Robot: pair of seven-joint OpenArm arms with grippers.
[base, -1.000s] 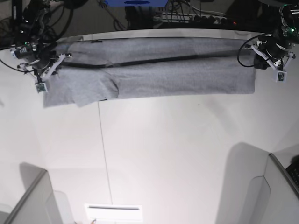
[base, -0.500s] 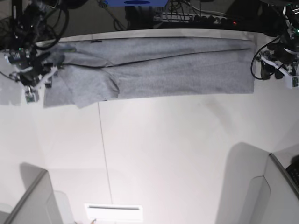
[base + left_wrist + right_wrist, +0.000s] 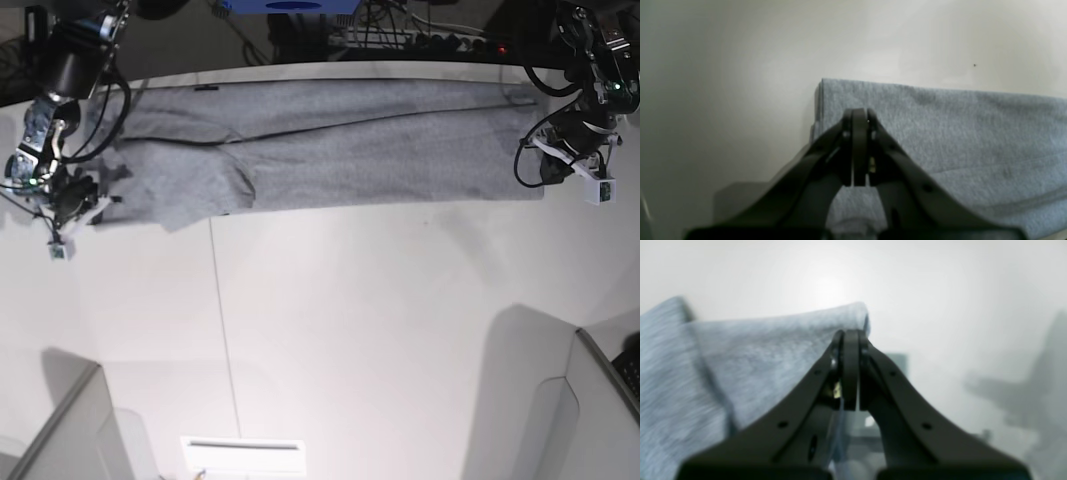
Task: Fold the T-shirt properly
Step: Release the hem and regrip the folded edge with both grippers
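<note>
One grey T-shirt (image 3: pixel 340 150), long axis left-right along table's (image 3: pixel 350 330) far edge.

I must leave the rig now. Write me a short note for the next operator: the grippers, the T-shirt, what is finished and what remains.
Left gripper: shut, at the near corner of the shirt's end; it holds nothing.
Right gripper: shut, at the opposite end's corner, cloth beside it; grip unclear.
The heather-grey cotton T-shirt lies as a long band along the far edge of the white table, one sleeve sticking out toward the near side.
Done: lengthwise fold.
Left: tuck the sleeve, fold the band across.
</note>
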